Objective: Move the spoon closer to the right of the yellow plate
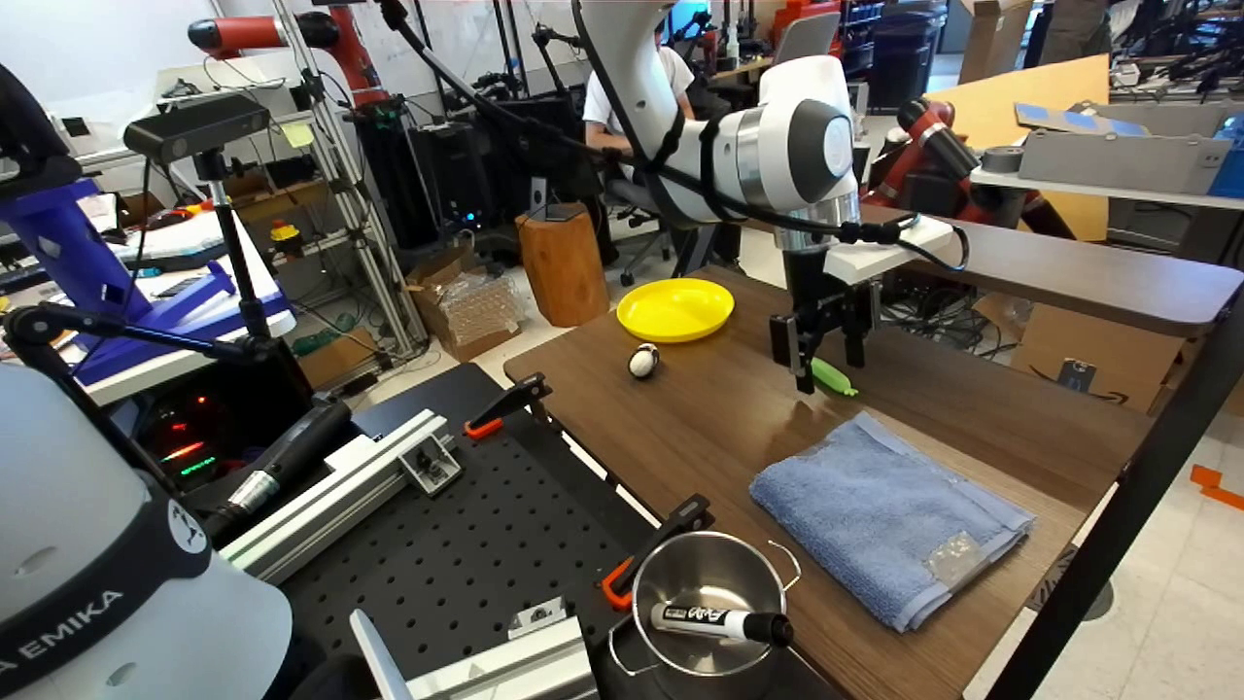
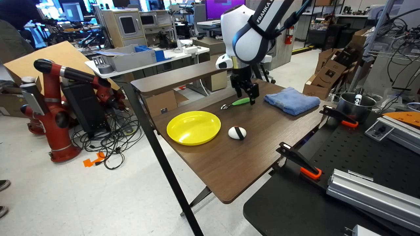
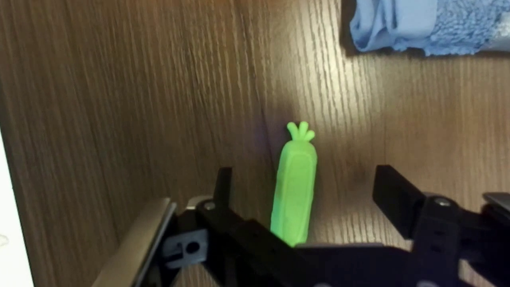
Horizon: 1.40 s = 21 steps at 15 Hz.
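Nearest the lens: the black gripper (image 3: 308, 191), low across the wrist view.
Finger spread: wide, one finger to each side of the spoon (image 3: 295, 187), both standing apart from its handle, with the brown table (image 3: 119, 99) showing in the gaps.
Fingertip height: just above the wood or touching it; I cannot tell which.
Arm pose: in both exterior views the white arm (image 2: 249, 49) reaches in from the top, bends at the wrist and points its tool downward.
Spoon handle: slim, bright yellow-green, with a fainter outline along its face and three short nubs sprouting from the rounded end.
Spoon bowl: shiny and silvery, seen in an exterior view, turned toward the yellow plate (image 2: 193, 127).
Spoon place: lying on the table beneath the fingers, between the plate and the folded blue towel (image 2: 292, 101), apart from both.
Plate's neighbour: a white egg-shaped object (image 2: 233, 132) with a black band, just beside it.
Lettering on the arm: "FRANKA", in an exterior view.
Lettering on the white robot housing (image 1: 78, 467): "A EMIKA" on a dark band, cut off at the picture's edge.
Marker (image 1: 700, 619) in the steel pot (image 1: 671, 569): white, black-capped, its dark print unclear.
Cardboard box (image 1: 1098, 350): printed marks, too small to read.
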### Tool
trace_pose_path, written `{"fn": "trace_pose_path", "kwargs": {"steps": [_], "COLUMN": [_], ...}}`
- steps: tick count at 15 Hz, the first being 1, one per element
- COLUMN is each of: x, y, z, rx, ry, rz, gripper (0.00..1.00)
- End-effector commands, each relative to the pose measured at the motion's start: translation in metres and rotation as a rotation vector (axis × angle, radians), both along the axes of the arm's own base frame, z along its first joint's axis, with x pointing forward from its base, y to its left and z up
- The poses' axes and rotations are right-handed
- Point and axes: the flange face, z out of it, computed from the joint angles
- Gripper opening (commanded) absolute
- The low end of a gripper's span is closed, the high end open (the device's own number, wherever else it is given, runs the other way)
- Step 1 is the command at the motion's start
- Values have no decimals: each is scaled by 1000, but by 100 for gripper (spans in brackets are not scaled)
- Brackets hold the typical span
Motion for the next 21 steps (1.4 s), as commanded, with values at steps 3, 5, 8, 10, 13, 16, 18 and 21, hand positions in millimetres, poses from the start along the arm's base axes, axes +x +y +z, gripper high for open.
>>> {"fn": "trace_pose_path", "kwargs": {"steps": [3,5,8,10,13,16,18,21], "x": [16,19,20,19,16,11,6,-5], "y": [6,6,6,6,7,9,10,14], "z": [-10,-8,-5,-3,-2,1,3,9], "rx": [-19,-21,-22,-24,-28,-33,-47,-54], "ry": [41,35,22,15,5,-9,-32,-62], "rz": [45,50,52,54,61,78,78,65], "gripper": [42,27,6,6,6,6,6,6]}}
